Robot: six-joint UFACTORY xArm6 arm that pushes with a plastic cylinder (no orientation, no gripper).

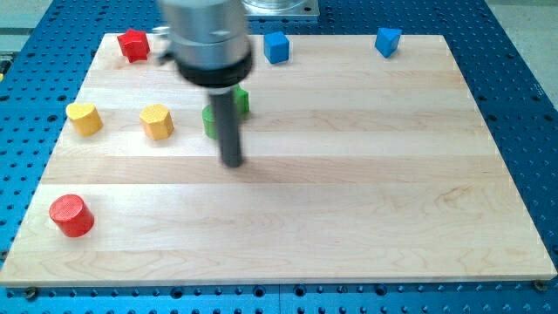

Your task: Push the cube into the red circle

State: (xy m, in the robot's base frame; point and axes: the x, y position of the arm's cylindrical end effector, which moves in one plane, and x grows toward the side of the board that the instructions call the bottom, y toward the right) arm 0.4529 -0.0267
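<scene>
Pale wood makes up the tabletop [349, 192], a planked board lying on a blue perforated base [523, 87]. No gripper is fitted to this arm and nothing is held; it ends in a dark rod hanging from a blurred grey housing [209, 39] near the view's top, and my tip [232, 163] rests on bare wood left of the board's middle. Two green blocks stand close by the rod: one green block [210, 122] just at 11 o'clock from my tip, its right side hidden behind the rod, and a second green block [241, 102] at 12 o'clock, also partly covered; I cannot tell their shapes, nor whether the rod touches either. At 10 o'clock from my tip sits a yellow block [157, 121], and further toward 9 o'clock another yellow block [84, 118] near the board's left edge, the first hexagonal, the second rounded with a notched outline. A red star-like block [132, 44] lies in the top-left corner. The red cylinder [71, 215], round-topped, stands at 8 o'clock, well apart from my tip, near the bottom-left corner. A blue cube [276, 46] sits at 1 o'clock along the top edge, and a blue triangular block lies further right on that same edge, tilted.
</scene>
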